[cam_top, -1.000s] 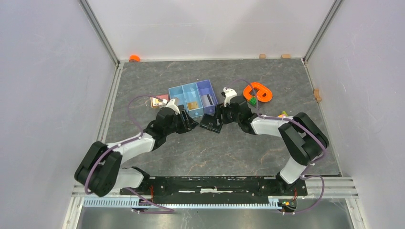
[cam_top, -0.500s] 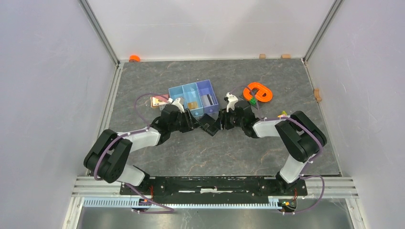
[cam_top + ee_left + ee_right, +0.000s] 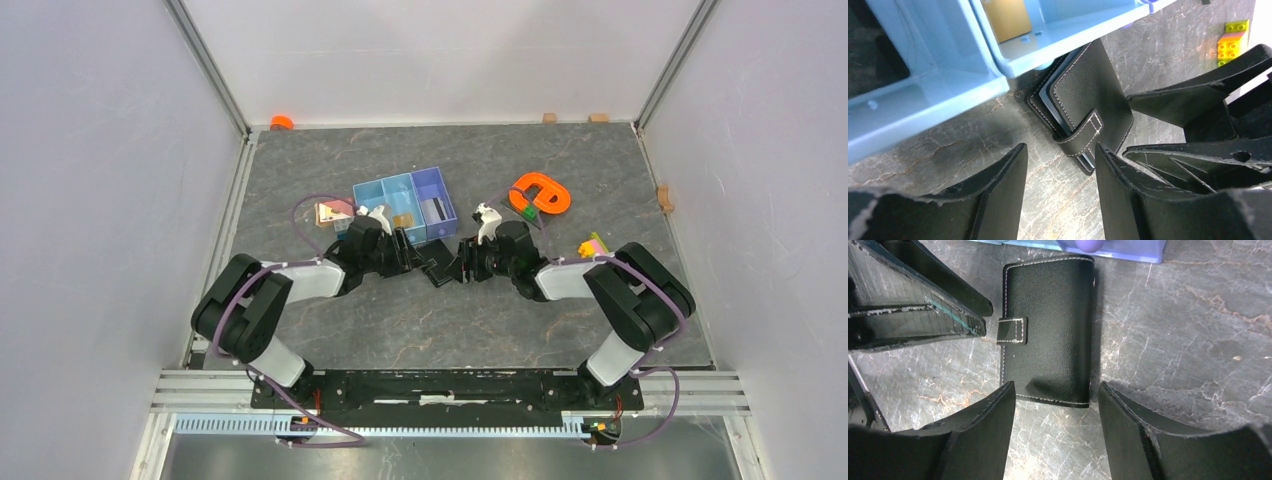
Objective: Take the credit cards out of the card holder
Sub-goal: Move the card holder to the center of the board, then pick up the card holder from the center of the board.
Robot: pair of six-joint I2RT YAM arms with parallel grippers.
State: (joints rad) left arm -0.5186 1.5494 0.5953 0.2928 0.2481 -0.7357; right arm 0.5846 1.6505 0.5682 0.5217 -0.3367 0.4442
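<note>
**A:** Status?

**B:** Card holder (image 3: 1048,330) shut, tab fastened, flat on the counter (image 3: 1198,340), one end against the blue tray (image 3: 998,80). Left pincer (image 3: 1059,150) and right pincer (image 3: 1056,386) part open, empty, flanking it.

**A:** Risk?

**B:** My tips could clash, or I shove it under the tray.

Just ahead of the right gripper (image 3: 1055,390), the wallet (image 3: 1048,330) looks like black grained leather, matt, with pale stitched seams. The gripper's fingers (image 3: 973,440) are matt black, perhaps plastic, and rough at the edges. Beyond the wallet, the tray (image 3: 1133,252) is smooth blue plastic. The table (image 3: 1198,340) is matt, marbled grey.
</note>
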